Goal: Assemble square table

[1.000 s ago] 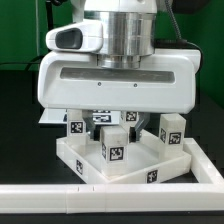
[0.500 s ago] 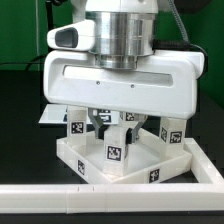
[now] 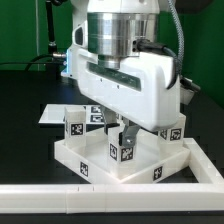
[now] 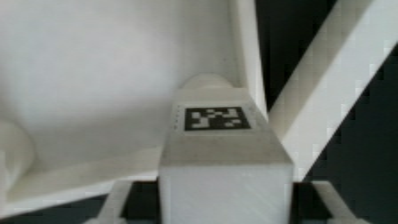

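The white square tabletop (image 3: 95, 168) lies upside down on the black table, its raised rim up. A white leg with a tag (image 3: 122, 150) stands upright inside it near the front. My gripper (image 3: 117, 132) comes down on this leg from above and is shut on it. In the wrist view the same leg (image 4: 219, 125) fills the space between my fingers (image 4: 128, 200), over the tabletop's white floor (image 4: 89, 80). A second leg (image 3: 73, 126) stands at the tabletop's left and a third (image 3: 173, 130) at its right.
The long white border bar (image 3: 100, 201) runs along the front of the table. The marker board (image 3: 52, 114) lies flat behind the tabletop on the exterior view's left. The arm's wide hand (image 3: 130, 85) hides the back of the tabletop.
My hand has turned about its upright axis, from square-on to angled, still around the middle leg. The other two legs and the tabletop have turned slightly.
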Controlling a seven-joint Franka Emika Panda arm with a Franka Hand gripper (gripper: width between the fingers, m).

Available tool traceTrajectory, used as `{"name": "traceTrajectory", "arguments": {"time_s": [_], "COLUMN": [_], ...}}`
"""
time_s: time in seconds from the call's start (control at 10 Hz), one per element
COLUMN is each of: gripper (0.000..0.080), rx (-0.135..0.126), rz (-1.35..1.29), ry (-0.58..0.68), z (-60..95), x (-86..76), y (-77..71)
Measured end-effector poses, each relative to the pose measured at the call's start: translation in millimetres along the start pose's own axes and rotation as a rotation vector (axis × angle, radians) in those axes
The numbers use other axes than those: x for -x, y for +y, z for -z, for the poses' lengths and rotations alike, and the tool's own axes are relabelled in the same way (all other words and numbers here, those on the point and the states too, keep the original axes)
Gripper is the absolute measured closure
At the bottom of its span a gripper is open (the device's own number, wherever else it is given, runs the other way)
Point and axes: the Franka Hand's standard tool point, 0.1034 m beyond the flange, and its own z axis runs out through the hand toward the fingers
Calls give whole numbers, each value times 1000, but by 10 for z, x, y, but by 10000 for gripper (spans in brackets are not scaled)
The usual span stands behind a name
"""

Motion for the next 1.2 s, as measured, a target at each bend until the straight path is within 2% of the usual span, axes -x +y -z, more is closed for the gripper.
{"name": "traceTrajectory", "arguments": {"time_s": [0.2,0.4,0.5,0.6,1.0,1.1,1.2], "gripper": [514,225,225,165,150,150,150], "rx": [1,2,2,-1,2,6,23], "rz": [-4,125,295,423,672,740,913], "ry": [-1,-3,2,4,6,6,10], "z": [-1,12,17,6,4,3,2], "x": [3,18,27,35,19,19,27], "y": [0,-17,-35,-44,-35,-33,-28]}}
